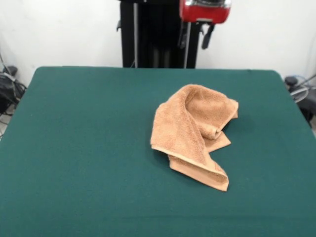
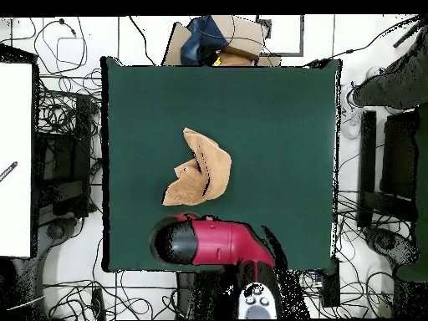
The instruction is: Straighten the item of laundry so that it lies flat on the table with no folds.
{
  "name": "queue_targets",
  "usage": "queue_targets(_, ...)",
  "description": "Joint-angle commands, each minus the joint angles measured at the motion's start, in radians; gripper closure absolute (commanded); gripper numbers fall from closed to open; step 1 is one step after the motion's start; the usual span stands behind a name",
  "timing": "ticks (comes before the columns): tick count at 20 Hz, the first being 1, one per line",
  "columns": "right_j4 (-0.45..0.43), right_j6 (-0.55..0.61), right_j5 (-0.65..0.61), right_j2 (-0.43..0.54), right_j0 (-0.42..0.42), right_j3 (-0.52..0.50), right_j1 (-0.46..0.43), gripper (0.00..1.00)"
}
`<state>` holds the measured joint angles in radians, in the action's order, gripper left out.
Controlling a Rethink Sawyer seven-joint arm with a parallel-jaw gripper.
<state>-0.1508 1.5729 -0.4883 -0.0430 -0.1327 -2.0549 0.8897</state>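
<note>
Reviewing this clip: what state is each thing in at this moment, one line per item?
Towel: crumpled and folded over itself, not flat, lying right of the table's middle in the front view.
Table: green cloth bare except for the towel.
Arm: drawn back at the robot's edge of the table, not touching the towel.
Gripper: open.

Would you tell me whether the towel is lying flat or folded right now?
Folded. The towel sits bunched on the table, layers doubled over each other, one corner trailing out.
</note>
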Motion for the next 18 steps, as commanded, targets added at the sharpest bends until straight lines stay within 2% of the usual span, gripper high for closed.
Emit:
queue_targets(1,-0.077,-0.018,-0.024,0.09,-0.068,0.069,-0.147,0.0)
queue_targets(6,-0.107,-0.004,0.078,0.121,-0.111,0.097,-0.245,0.0)
queue_targets(10,-0.116,0.019,0.152,0.152,-0.134,0.073,-0.272,0.0)
queue_targets(18,-0.124,0.103,0.239,0.144,-0.1,0.058,-0.318,0.0)
